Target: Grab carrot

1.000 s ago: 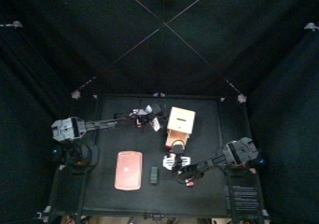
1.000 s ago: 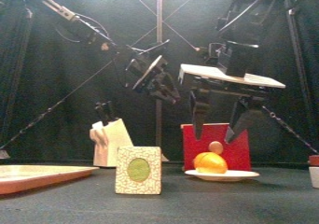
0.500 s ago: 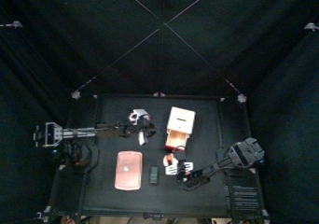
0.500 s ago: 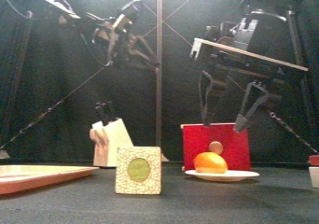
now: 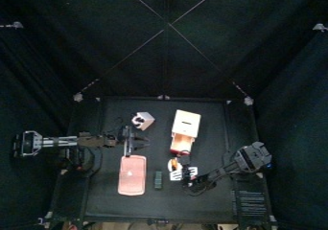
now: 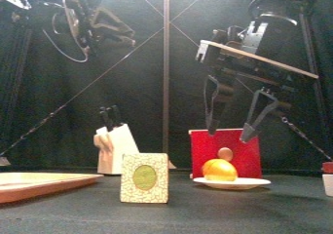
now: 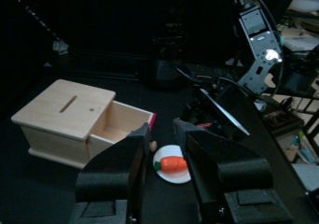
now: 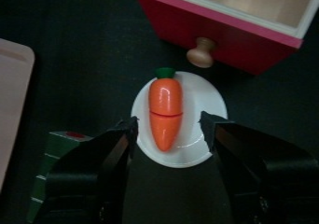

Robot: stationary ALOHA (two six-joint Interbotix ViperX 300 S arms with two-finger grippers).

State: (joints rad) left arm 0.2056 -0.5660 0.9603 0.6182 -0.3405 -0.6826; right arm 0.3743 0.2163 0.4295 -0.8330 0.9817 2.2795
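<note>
black table [image 5: 103, 176] | right wrist: carrot [image 8: 166, 113] between wide right pincer [image 8: 171, 134] | top: visible

Glossy plastic carrot [image 8: 166, 109]; pale wooden box [image 7: 77, 119]

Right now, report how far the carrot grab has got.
Done: the right gripper is lined up above the carrot, jaws open on either side. In hand: nothing; the carrot lies on its white plate, untouched. Left: descend, close, lift. The left gripper waits apart.
</note>
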